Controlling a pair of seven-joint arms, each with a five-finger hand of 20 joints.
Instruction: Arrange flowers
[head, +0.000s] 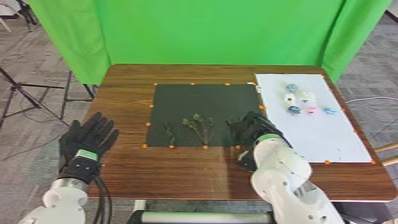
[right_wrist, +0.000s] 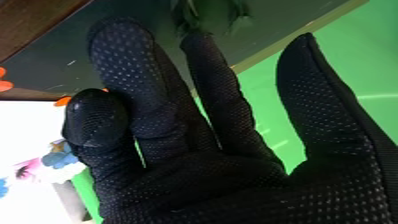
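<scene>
Fingers stand apart on right robot hand (head: 252, 129) by the mat (head: 182, 100) and left robot hand (head: 86, 137)

Surface (head: 195, 175): stands before me, with the mat and the board lying side by side on it.
Mat (head: 178, 100): lies around the middle, left of the board.
Board (head: 329, 140): lies on the right.
Flower heads (head: 306, 97): sit in a loose group on the far half of the board.
Sprigs (head: 201, 125): lie on the near half of the mat, a single one left of a bunch.
Left robot hand (head: 86, 137): mine, left of the mat.
Right robot hand (head: 256, 129): mine, at the mat's near right part, right of the sprigs.
Curtain (head: 213, 35): hangs behind the surface.
</scene>
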